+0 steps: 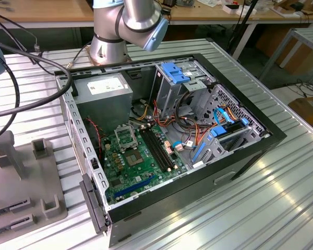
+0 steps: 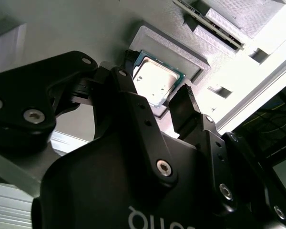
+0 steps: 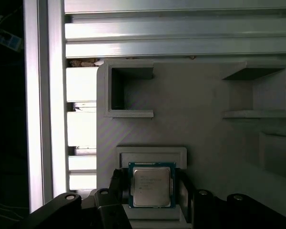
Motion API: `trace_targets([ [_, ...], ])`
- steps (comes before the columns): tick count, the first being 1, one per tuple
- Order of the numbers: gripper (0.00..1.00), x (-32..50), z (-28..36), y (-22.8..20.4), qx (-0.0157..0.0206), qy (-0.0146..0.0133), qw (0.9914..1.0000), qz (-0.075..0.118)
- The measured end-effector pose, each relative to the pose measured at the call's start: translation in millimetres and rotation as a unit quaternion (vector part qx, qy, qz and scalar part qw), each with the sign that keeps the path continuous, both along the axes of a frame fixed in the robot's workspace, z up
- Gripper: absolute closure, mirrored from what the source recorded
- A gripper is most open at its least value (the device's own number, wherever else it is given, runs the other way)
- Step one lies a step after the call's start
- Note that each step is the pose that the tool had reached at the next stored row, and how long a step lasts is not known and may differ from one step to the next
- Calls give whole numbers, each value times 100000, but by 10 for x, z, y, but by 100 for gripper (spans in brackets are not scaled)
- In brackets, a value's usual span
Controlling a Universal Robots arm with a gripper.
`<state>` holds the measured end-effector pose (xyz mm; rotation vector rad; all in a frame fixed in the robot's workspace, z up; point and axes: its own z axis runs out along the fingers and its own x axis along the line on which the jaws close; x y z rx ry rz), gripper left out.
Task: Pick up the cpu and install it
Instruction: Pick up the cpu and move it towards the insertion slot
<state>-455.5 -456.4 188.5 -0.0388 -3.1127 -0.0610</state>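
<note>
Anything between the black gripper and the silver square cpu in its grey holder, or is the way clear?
Nothing visible. The small silver-topped, green-rimmed square cpu lies bare in a recess of the grey plastic holder. The black gripper sits right at it in both wrist views, with no cable or part between them.

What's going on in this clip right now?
A single robot arm is at the pick-up stage. Its end effector hangs over the grey parts holder, open, with one finger on each side of the cpu, which lies flat in its recess. The fingers do not appear to clamp it yet. In the exterior view the open computer case lies on the table, and the motherboard's socket looks empty.
</note>
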Motion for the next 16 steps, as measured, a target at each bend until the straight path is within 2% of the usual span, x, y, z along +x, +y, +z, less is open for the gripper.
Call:
trace_targets([
  [5, 43, 1, 2, 0, -12, 3, 100000, 3],
  [8, 43, 2, 6, 1, -233, -5, 100000, 6],
  [10, 43, 0, 6, 4, -565, 0, 99998, -3],
  [16, 43, 1, 6, 3, -649, -5, 99998, 3],
])
